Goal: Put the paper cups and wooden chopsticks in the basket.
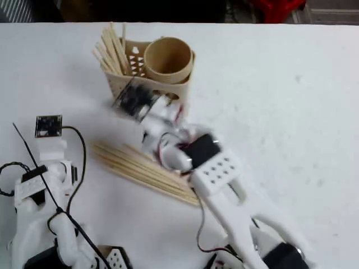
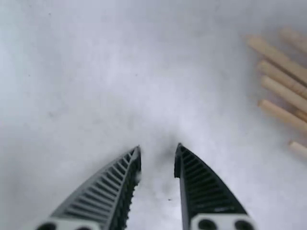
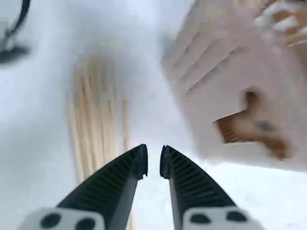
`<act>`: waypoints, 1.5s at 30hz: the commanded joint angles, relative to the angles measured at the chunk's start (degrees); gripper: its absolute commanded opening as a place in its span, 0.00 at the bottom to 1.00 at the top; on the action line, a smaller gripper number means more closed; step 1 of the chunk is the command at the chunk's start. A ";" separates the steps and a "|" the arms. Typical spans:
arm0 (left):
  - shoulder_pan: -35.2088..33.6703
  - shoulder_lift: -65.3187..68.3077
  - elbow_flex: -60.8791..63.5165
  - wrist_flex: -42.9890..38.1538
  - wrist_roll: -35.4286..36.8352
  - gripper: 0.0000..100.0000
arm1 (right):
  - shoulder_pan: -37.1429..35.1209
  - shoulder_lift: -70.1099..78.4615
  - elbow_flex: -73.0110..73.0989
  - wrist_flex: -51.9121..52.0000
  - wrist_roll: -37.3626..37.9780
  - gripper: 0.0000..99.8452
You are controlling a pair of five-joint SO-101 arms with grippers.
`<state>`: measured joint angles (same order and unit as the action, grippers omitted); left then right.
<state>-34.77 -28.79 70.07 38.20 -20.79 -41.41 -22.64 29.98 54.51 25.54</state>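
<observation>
High view: cup (image 1: 168, 61) and chopsticks (image 1: 112, 53) upright in basket (image 1: 120, 84); loose chopsticks (image 1: 143, 168) flat on table (image 1: 291, 112) in front. Right gripper (image 3: 153, 165) beside basket, narrow gap, empty. Left gripper (image 2: 157, 160) over table near loose chopsticks, slightly parted, empty.

Your left gripper (image 2: 157, 155) points down at the white table (image 2: 96, 72). Its two dark, ribbed fingers (image 2: 115, 187) stand a little apart, with a bare strip of table showing between the tips and nothing held there. Off to one side of the fingers you can see the blunt ends of wooden chopsticks (image 2: 280, 91) lying flat on the table, side by side and roughly parallel, clear of the fingertips. There seem to be five or six ends, but the edge cuts some off, so you cannot count them surely.
</observation>
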 commanded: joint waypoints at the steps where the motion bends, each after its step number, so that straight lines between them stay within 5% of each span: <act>1: -0.40 -0.40 -0.09 -1.14 0.62 0.13 | -1.01 6.81 2.02 -5.49 3.34 0.06; 9: -0.40 -0.40 -0.09 -1.14 0.62 0.13 | -0.75 22.90 1.85 -12.26 7.82 0.21; 24: -0.40 -0.40 -0.09 -1.05 0.53 0.13 | -0.13 30.99 1.85 -16.31 8.00 0.15; 28: -0.40 -0.40 -0.09 -1.05 0.44 0.13 | -0.13 31.08 1.93 -16.22 8.00 0.00; 33: -0.40 -0.40 -0.09 -1.05 0.62 0.13 | 0.48 30.64 2.02 -16.13 5.63 0.02; 45: -0.40 -0.40 -0.09 -1.05 0.70 0.13 | 6.02 -5.58 1.85 -4.18 -1.58 0.02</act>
<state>-34.77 -28.79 70.07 38.20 -20.79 -36.04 -17.01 32.62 47.38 24.92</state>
